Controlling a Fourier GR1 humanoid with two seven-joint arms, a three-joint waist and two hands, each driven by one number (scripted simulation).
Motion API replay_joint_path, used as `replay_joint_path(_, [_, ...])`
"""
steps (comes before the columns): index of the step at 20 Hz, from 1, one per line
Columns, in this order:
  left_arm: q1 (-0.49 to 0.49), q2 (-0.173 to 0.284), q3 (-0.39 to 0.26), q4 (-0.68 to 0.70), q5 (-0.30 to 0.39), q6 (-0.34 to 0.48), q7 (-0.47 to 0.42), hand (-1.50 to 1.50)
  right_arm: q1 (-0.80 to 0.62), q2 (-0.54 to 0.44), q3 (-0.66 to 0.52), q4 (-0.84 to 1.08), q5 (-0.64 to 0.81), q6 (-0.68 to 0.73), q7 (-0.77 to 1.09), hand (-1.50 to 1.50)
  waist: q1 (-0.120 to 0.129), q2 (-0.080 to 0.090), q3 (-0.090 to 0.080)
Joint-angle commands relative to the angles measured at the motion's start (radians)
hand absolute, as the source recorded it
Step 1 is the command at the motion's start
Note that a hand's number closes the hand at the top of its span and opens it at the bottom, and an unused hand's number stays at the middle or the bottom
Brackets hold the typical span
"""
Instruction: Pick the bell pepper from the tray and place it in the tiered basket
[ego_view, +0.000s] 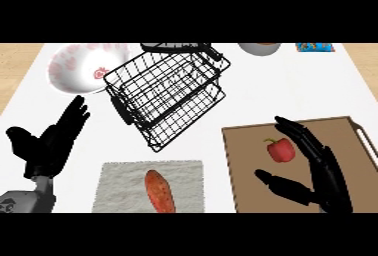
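**Pepper on the tray, right hand open beside it**

You have a white counter (295, 95) with wood-toned strips at its far left and right corners. The black wire basket (168, 95) sits tilted at centre, its tiers running from near-left to far-right. Right of it, near you, lies the brown tray (244, 170), its handle on the right side. Near-left lies a grey mat (118, 185) with an orange sweet potato (160, 191) on it, long axis running near to far. A white bowl (81, 67) with a red pattern stands far left, beside the basket.

Your right hand (317, 170) is over the tray, fingers straight, thumb spread, holding nothing. Your left hand (52, 142) rests open at the left edge, fingers up.

The red pepper (280, 150) lies on the tray's far half, just left of the right fingers, stem toward the far-left. Bare counter separates tray and basket.

At the far edge are a pale dish (260, 48) and a blue item (316, 47), both cut off.
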Motion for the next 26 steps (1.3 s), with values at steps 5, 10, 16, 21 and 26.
replay_joint_path(5, [0.041,-0.002,0.003,-0.038,-0.003,0.008,0.010,0.00,0.086,-0.230,0.002,-0.209,0.437,0.043,0.282,-1.50,-0.015,-0.009,-0.007])
replay_joint_path(10, [0.011,0.011,0.007,-0.056,0.000,-0.002,0.030,0.00,0.139,-0.339,0.083,-0.245,0.600,0.331,0.488,-1.50,-0.003,-0.001,-0.010])
replay_joint_path(16, [-0.004,-0.013,-0.016,-0.050,-0.031,0.010,0.051,0.00,0.068,-0.180,0.315,-0.437,0.748,0.631,0.824,-1.50,0.010,0.004,-0.002])
replay_joint_path(21, [0.028,-0.006,0.026,-0.099,-0.003,-0.027,0.098,0.00,-0.032,-0.006,0.382,-0.264,0.864,0.582,0.895,-1.50,0.013,0.004,0.000])
replay_joint_path(26, [0.073,-0.063,0.014,-0.067,-0.063,-0.029,-0.003,0.00,-0.029,-0.003,0.280,-0.158,0.862,0.526,0.871,-1.50,0.010,0.004,0.000])
